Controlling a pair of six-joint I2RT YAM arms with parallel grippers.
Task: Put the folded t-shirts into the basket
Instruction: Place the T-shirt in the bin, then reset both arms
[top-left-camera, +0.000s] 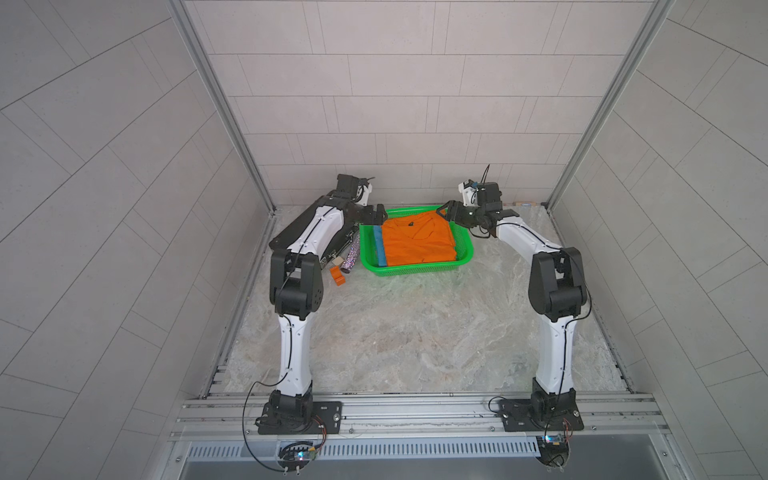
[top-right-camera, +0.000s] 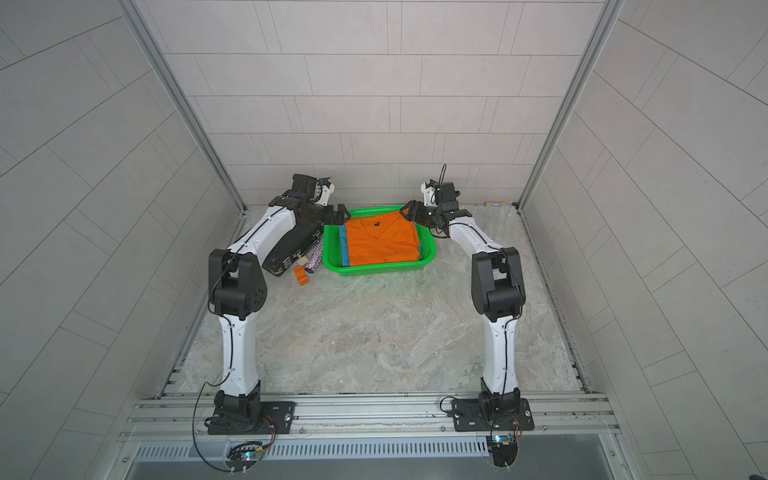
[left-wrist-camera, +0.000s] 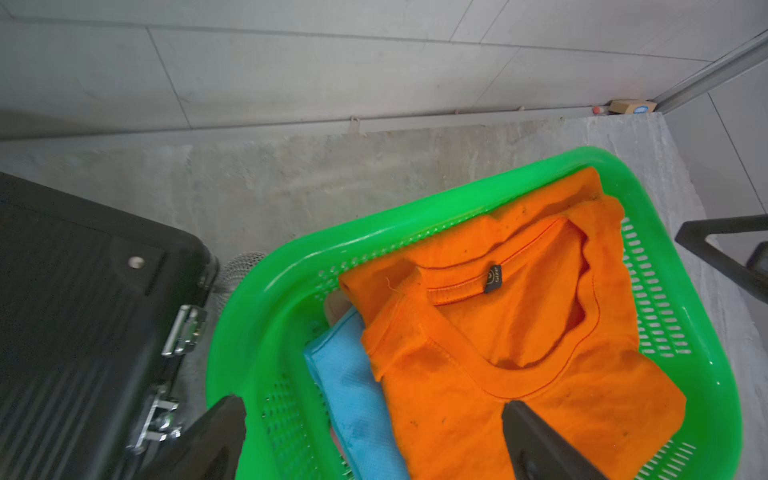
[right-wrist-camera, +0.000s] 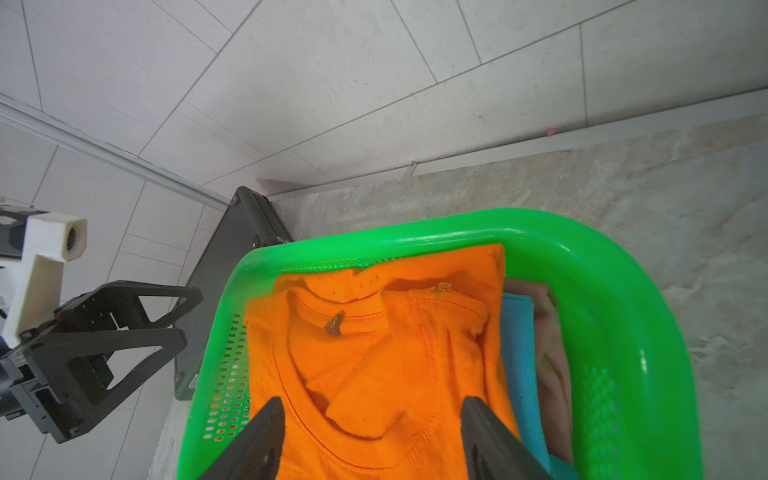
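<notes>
Orange shirt (top-left-camera: 415, 245) tops blue shirt (top-left-camera: 379, 249) in basket (top-left-camera: 415, 272). Pink shirt (right-wrist-camera: 552, 365) shows in right wrist view, hidden in both top views. Left end effector (top-left-camera: 381, 212), right end effector (top-left-camera: 445, 211): jaws spread, holding nothing.

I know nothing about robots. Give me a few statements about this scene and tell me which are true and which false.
1. The orange shirt lies on top in the basket. True.
2. The blue shirt lies on the table beside the basket. False: it is in the basket, under the orange shirt.
3. The left gripper and the right gripper are both open and hold nothing. True.
4. The black case sits inside the basket. False: it lies on the table beside the basket.
5. A pink shirt shows in the basket under the blue shirt. True.
</notes>
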